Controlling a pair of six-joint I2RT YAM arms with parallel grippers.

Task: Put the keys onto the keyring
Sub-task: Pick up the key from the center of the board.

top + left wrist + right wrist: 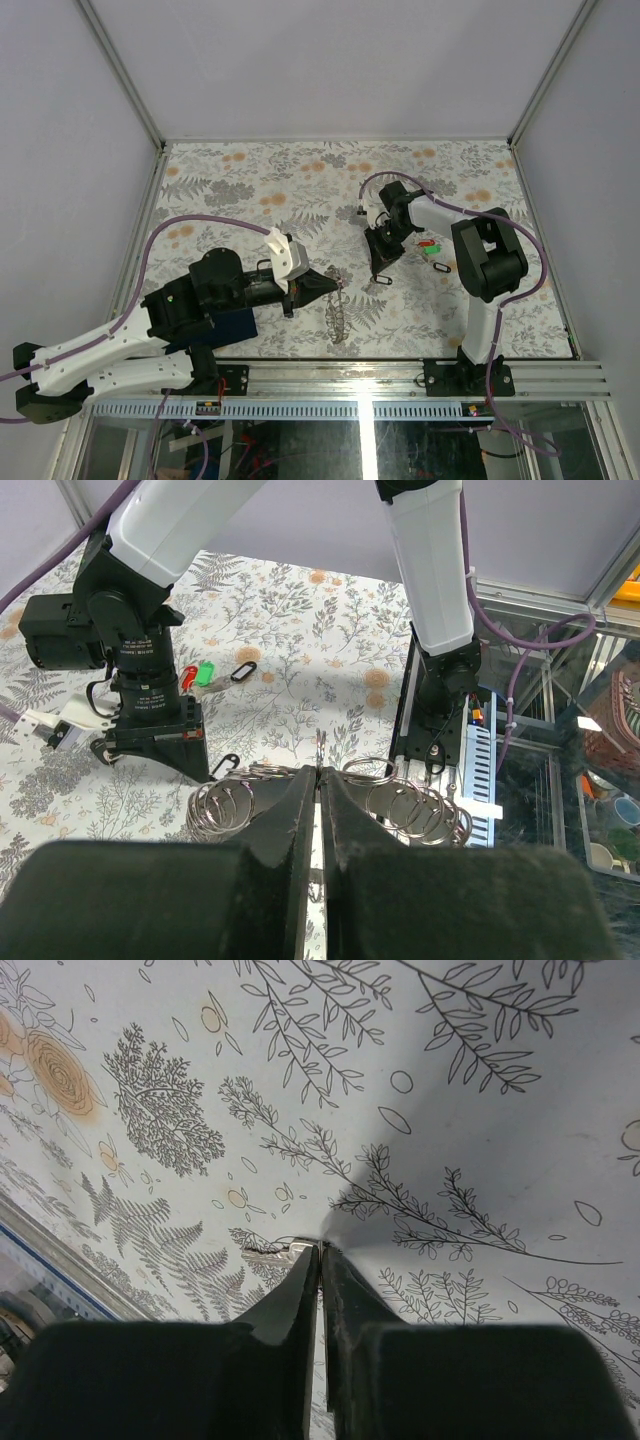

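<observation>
Left tool pinches keyring high above table.

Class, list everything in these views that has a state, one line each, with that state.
left gripper: jaws shut on the keyring
keyring: pinched mid-chain, rings spread either side
right gripper: jaws shut; whether holding anything, cannot tell
black key: lying loose by the right gripper's tips
red tag, green tag: lying loose, off the keyring
</observation>
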